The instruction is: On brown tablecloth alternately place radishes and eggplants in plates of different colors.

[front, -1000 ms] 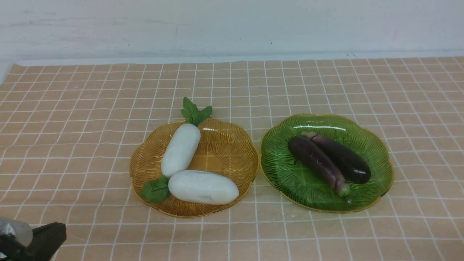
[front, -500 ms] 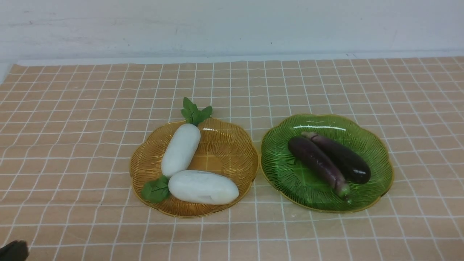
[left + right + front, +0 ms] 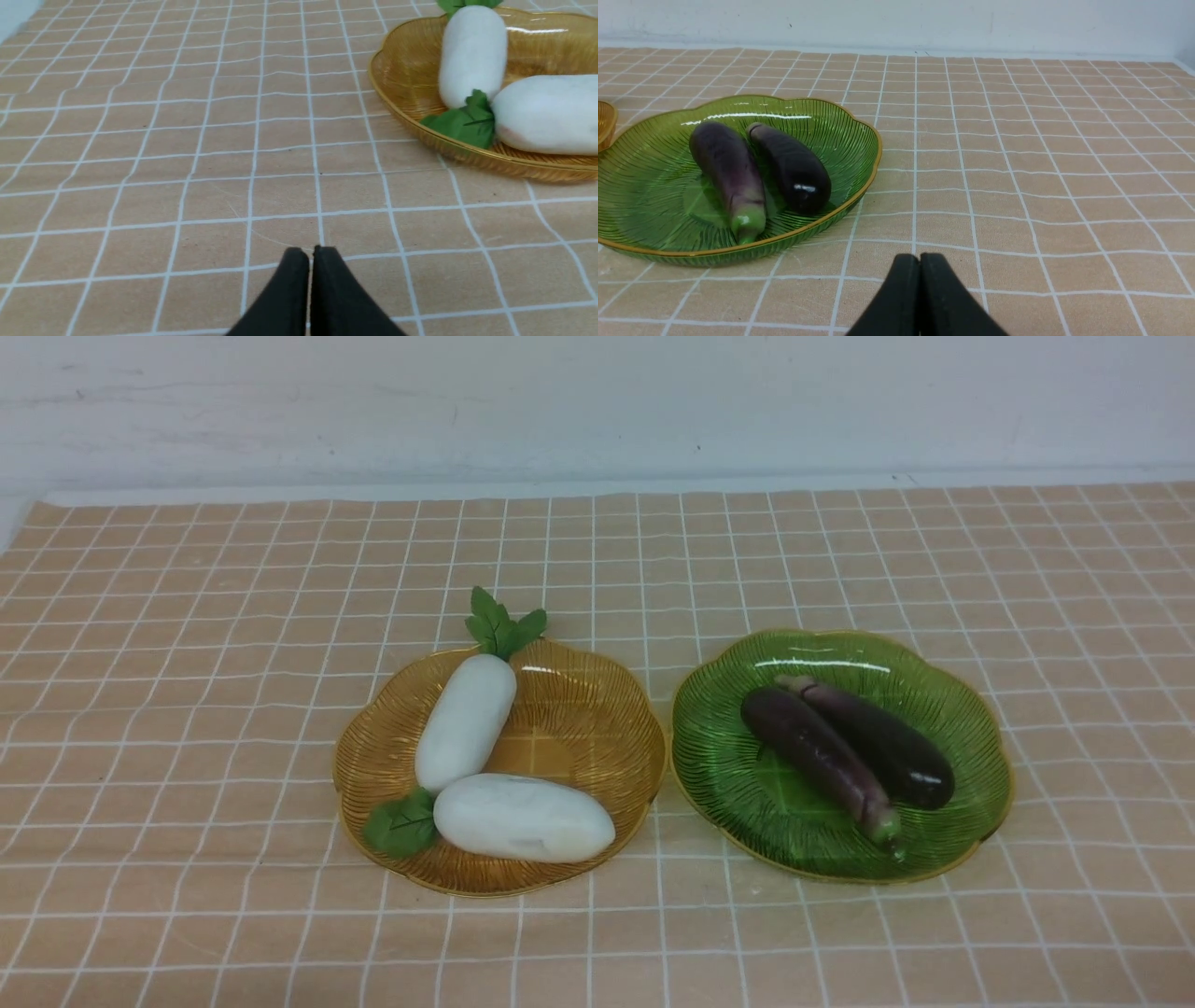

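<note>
Beyond right end effector (image 3: 919,257), eggplants (image 3: 759,170).

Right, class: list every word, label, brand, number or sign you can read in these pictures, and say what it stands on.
None: no readable text on the brown tablecloth, amber plate, green plate, radishes, eggplants or wall.

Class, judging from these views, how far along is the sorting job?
Done: both radishes lie in the amber plate, both eggplants in the green plate. In hand: nothing; left gripper and right gripper are shut, empty. Left: seemingly nothing.
</note>
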